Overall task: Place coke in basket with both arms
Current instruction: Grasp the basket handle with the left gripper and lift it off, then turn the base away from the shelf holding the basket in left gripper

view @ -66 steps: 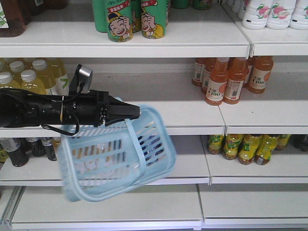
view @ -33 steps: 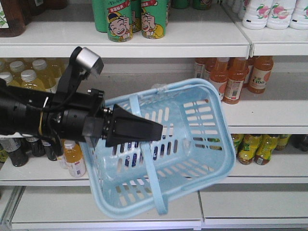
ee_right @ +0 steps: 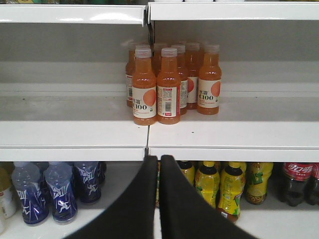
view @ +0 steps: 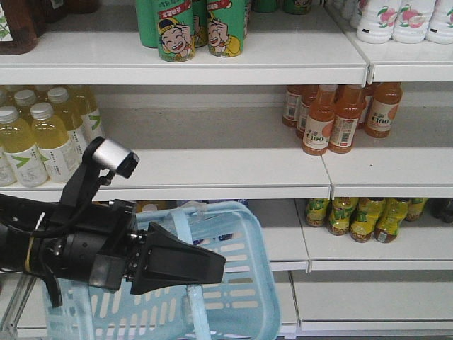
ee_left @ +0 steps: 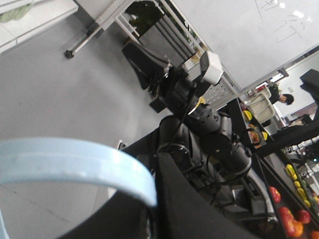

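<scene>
My left gripper (view: pixel 204 265) keeps its fingers clamped on the basket (view: pixel 248 294) handle; the basket has swung down low, settling to receive; my right gripper (ee_right: pixel 158 167), fingers pressed together, empty, faces the shelf, the coke (ee_right: pixel 297 181) at lower right untouched
</scene>
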Controlling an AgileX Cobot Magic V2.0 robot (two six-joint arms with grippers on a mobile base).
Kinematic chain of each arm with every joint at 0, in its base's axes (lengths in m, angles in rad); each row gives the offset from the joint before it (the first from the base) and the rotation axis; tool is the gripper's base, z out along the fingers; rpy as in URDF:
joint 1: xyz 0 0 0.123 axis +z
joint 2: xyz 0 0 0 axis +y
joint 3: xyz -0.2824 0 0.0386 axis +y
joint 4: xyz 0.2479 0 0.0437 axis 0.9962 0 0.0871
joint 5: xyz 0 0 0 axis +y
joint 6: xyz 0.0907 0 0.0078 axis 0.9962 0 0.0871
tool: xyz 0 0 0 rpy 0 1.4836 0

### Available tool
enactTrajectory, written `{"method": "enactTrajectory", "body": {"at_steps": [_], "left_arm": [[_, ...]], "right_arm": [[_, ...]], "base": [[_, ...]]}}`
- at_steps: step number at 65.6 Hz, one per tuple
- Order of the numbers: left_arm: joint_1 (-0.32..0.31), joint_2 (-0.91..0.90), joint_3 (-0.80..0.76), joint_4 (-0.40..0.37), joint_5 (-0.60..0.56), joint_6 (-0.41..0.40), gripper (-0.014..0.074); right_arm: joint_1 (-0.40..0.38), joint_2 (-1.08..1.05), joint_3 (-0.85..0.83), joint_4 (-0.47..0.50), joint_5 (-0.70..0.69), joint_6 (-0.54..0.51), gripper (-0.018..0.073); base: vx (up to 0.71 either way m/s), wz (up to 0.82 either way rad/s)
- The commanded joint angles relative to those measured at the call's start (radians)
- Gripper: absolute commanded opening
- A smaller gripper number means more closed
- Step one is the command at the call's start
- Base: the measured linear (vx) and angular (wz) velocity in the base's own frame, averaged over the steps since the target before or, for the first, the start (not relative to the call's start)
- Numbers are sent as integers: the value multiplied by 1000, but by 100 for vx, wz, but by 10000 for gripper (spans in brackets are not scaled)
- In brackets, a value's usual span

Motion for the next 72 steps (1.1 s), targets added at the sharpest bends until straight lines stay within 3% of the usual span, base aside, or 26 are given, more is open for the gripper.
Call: {"method": "enactTrajectory", "body": {"at_steps": [1, 18, 37, 72], "left_arm": [[-2, -38, -26, -156, -189, 6, -8], [-2, -38, -26, -254, -189, 6, -8], [-2, -38, -25, -198, -189, 7, -8], [-2, -38, -25, -198, -189, 7, -8]], "right_arm": [[-5, -18, 8, -14, -71, -3, -4], [-5, -18, 8, -14, -71, -3, -4], [-5, -18, 8, -14, -71, -3, -4], [-5, -18, 8, -14, -71, -3, -4]], "base": [[0, 0], [0, 0], [0, 0], [0, 0]]}}
